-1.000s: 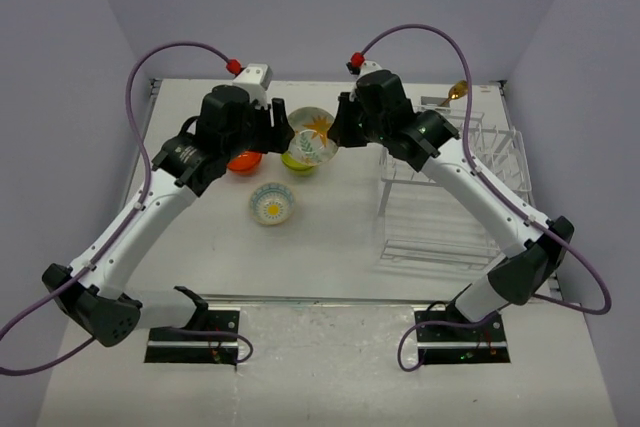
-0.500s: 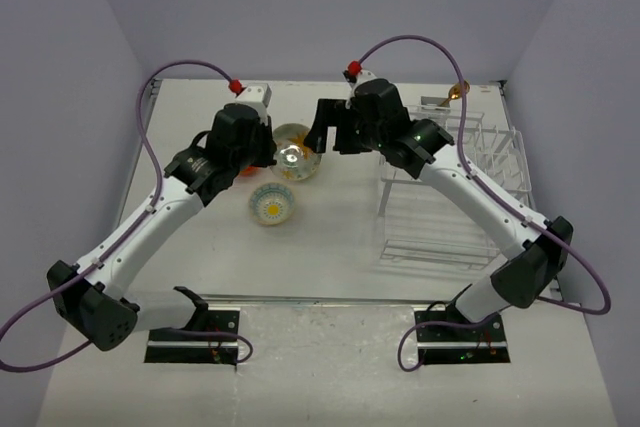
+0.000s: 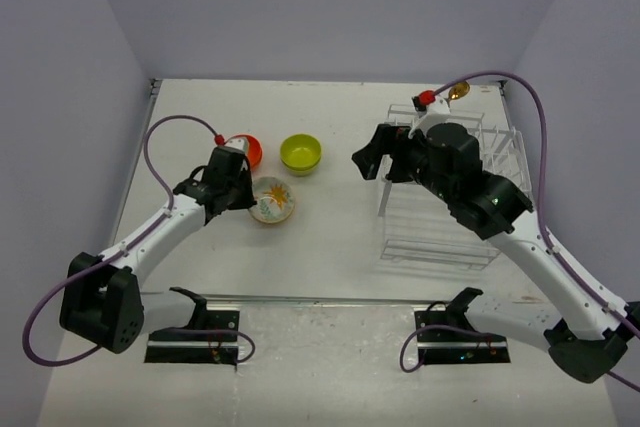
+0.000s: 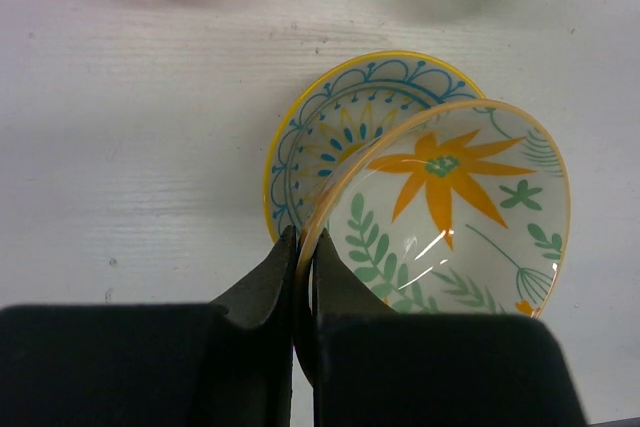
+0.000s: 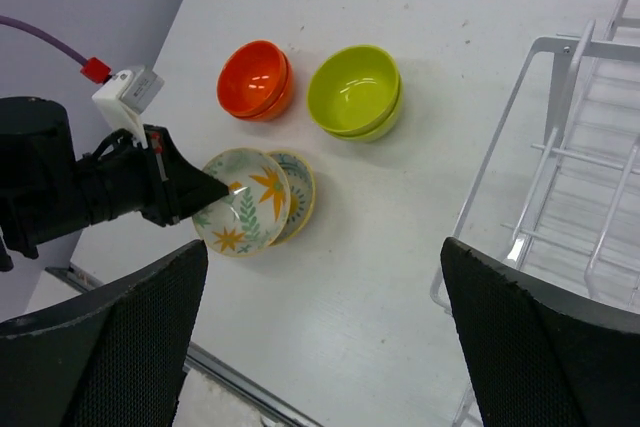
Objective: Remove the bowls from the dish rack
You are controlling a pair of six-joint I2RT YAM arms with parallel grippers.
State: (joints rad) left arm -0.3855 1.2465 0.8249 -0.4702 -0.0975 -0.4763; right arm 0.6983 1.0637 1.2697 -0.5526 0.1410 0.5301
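- The left jaws are pinched tight on the near rim of the flowered bowl (image 4: 450, 207), one finger inside the rim and one outside.
- That bowl hangs tilted over the blue-patterned bowl (image 4: 325, 132), almost straight above it and covering nearly all of it in the top view. I cannot tell whether the two touch.
- The step in hand looks like setting the flowered bowl down into the blue-patterned bowl as a nested pair.
- To do it well, keep the flowered bowl lined up over the blue-patterned bowl, level it, then lower it straight down.
- A thin pinch on a glossy rim probably lets the bowl swing about the fingers, so slow moves suit it.
- Open the jaws only once the bowl's weight sits in the blue-patterned bowl; letting go while it is tilted risks a clatter or a slide onto the worktop (image 3: 330, 237).
- After release, lift up and back toward the near side of the blue-patterned bowl, so the inside finger does not drag the rim along.
- The orange bowls (image 5: 255, 79) sit just beyond and left of the blue-patterned bowl, the green bowls (image 5: 355, 90) beyond and right; each looks like a stacked pair.
- The right jaws are spread wide and hold nothing, hovering well right of the blue-patterned bowl.
- The dish rack (image 3: 440, 227) stands farther right again and shows no bowls.
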